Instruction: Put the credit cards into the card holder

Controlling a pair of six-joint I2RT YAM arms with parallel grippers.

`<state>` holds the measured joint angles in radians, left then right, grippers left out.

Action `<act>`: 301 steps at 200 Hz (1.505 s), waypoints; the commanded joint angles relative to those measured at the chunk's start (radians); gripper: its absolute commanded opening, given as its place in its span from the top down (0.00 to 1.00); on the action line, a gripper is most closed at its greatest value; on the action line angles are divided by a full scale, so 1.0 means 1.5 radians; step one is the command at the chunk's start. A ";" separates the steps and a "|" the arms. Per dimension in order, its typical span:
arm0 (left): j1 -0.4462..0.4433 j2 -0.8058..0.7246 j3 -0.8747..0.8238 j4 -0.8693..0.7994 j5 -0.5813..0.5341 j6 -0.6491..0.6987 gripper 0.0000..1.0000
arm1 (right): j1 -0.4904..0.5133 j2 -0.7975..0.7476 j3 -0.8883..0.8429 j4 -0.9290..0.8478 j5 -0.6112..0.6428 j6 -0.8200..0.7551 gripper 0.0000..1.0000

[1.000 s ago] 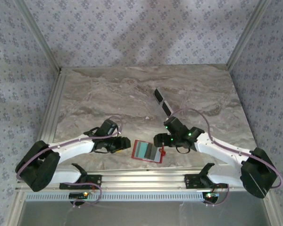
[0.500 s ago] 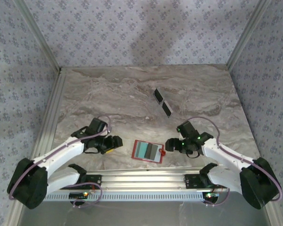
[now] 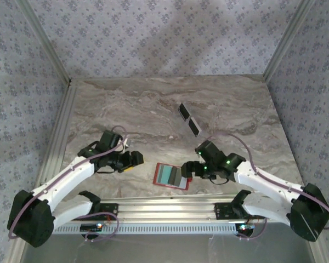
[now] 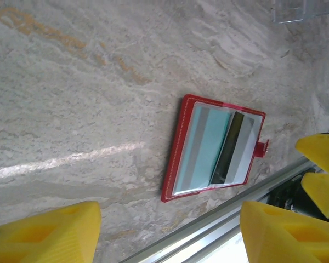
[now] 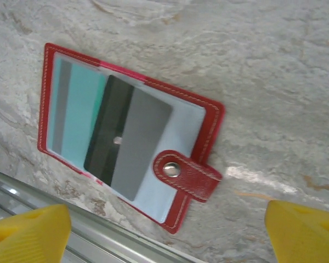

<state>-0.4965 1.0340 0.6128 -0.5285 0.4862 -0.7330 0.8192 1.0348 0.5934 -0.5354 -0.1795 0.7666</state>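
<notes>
From above, the left gripper point(image 3: 135, 159) hangs just off the left edge of the open red wallet point(image 3: 164, 176); the right gripper point(image 3: 187, 171) is at its right edge, touching or merely close, I cannot tell; a sideways nudge from there could, I judge, shove the wallet toward the metal rail point(image 3: 164, 205); loose dark cards point(image 3: 189, 119) lie well beyond both jaws, so the job looks unfinished.

Left wrist: jaws spread wide, empty; the wallet lies ahead of the yellow fingertips point(image 4: 44, 233), nearer the right one; inside it sit a teal card point(image 4: 205, 139) and a dark card point(image 4: 231, 147).

Right wrist: jaws released, holding nothing; the wallet lies ahead between them; the dark card sits askew, one corner at the wallet's rim; tipping could slide it out; the snap tab point(image 5: 183, 174) might snag a finger.
</notes>
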 commanded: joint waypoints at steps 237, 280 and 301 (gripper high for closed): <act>0.008 0.013 0.034 -0.046 -0.062 0.028 0.30 | 0.232 0.382 0.190 -0.069 0.250 0.150 0.12; 0.008 0.021 0.034 -0.045 -0.058 0.032 0.30 | 0.234 0.383 0.191 -0.062 0.250 0.139 0.23; 0.008 0.022 0.035 -0.045 -0.056 0.032 0.30 | 0.238 0.370 0.190 -0.065 0.251 0.132 0.32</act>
<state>-0.4904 1.0626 0.6582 -0.5816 0.3962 -0.7036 1.1633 1.5875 0.8753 -0.6147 0.1944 0.9726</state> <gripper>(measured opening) 0.701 0.707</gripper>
